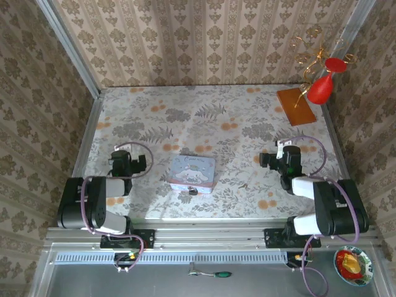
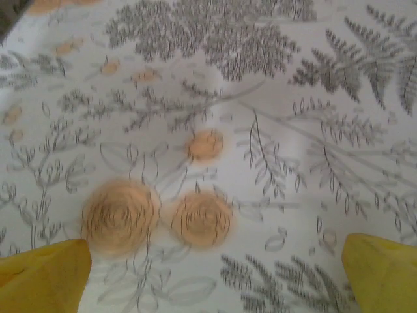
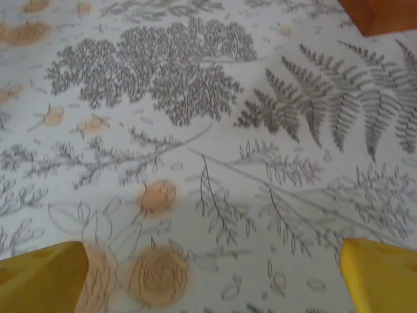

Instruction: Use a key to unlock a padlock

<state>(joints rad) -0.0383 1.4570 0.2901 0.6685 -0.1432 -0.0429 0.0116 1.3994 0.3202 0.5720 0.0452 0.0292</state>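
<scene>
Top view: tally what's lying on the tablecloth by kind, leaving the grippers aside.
Tin box: 1
Padlock: 1
Key: 1, a tiny speck, so likely rather than certain
Wooden stand with red ornament: 1
Total: 4

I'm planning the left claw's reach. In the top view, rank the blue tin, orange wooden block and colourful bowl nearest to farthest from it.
1. blue tin, just right of the left claw.
2. orange wooden block, far right corner.
3. colourful bowl, off the table, near right corner.
</scene>
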